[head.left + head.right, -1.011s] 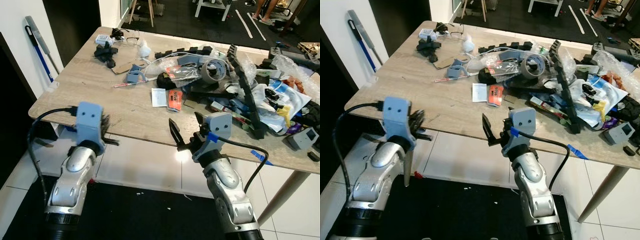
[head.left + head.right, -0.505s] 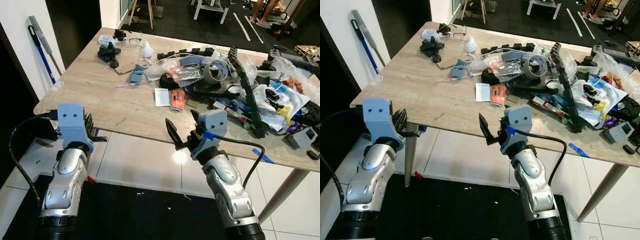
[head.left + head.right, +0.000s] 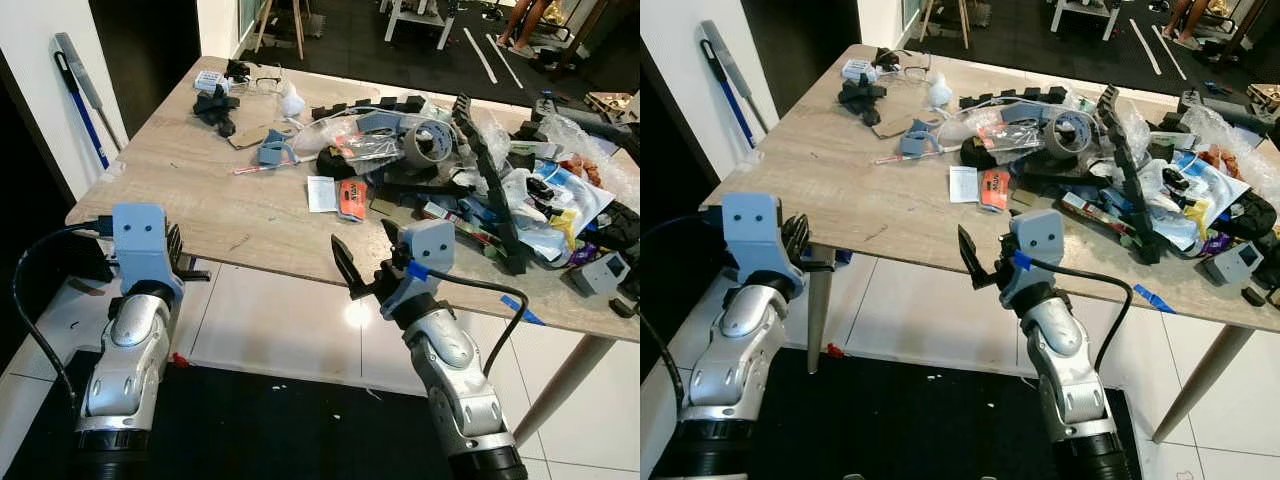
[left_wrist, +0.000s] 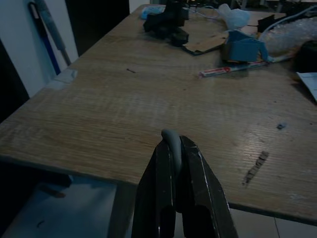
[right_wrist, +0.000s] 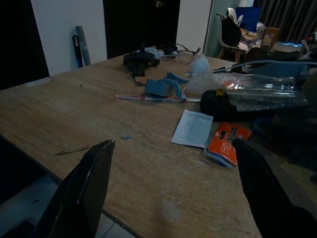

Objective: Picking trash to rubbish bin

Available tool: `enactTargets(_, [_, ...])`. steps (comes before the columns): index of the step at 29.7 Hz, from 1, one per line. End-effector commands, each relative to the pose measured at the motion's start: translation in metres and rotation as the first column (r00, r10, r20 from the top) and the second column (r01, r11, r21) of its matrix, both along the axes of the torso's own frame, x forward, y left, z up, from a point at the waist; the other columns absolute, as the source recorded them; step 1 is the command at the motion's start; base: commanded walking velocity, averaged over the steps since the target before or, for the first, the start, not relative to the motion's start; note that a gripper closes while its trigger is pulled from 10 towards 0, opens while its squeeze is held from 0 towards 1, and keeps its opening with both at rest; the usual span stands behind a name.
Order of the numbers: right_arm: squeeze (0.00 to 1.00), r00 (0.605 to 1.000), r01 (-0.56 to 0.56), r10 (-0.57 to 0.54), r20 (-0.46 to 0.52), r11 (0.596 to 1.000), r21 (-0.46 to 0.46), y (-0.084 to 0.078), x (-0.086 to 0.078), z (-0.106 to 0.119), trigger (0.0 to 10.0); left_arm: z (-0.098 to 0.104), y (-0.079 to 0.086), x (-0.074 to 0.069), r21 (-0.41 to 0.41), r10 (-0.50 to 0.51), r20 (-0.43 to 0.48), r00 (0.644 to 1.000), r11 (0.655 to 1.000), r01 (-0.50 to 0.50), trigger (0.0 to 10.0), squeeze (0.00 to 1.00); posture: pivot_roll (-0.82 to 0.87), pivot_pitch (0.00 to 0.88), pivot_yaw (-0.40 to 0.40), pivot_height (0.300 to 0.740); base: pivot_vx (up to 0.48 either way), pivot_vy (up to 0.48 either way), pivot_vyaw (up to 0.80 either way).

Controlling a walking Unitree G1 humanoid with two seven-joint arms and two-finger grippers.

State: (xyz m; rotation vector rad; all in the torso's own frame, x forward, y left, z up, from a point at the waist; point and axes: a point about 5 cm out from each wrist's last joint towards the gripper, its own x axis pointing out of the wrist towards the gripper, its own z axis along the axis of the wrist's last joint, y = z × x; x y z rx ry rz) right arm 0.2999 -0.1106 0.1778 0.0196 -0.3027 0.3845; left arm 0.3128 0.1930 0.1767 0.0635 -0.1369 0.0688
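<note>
A wide wooden table point(image 3: 200, 190) fills the scene, its right half heaped with clutter point(image 3: 500, 190) of bags, black parts and a tape roll; nearer the front edge lie a white paper slip point(image 3: 320, 193) and, touching it, an orange packet point(image 3: 351, 199); the right gripper point(image 3: 368, 262) hangs just off the table's near edge in front of these, fingers spread wide; the left gripper point(image 4: 174, 168) sits by the near left corner, fingers pressed together on a small grey scrap point(image 4: 171, 144).
</note>
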Motion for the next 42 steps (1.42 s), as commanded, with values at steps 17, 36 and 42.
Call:
enactTargets(17, [0.0,0.999,-0.003,0.004,-0.032,1.0,0.02,-0.002,-0.003,-0.009,10.0,-0.007,-0.005,-0.005,0.016,-0.016,-0.03,0.999,1.0,0.017,10.0,0.0,0.0,0.128,-0.101,0.74,0.0,0.0,-0.2])
enactTargets(36, [0.0,0.998,0.011,-0.01,-0.066,1.0,0.014,-0.012,-0.007,-0.016,10.0,-0.016,-0.012,-0.017,-0.013,-0.025,-0.031,0.999,1.0,0.025,10.0,0.0,-0.03,0.142,-0.093,0.74,0.0,0.0,-0.48])
enactTargets(42, [0.0,0.996,0.03,-0.029,-0.081,0.999,0.015,-0.018,-0.006,-0.018,10.0,-0.012,-0.015,-0.014,-0.02,-0.039,-0.021,0.999,0.999,0.039,10.0,0.0,-0.05,0.147,-0.088,0.74,0.0,0.0,-0.48])
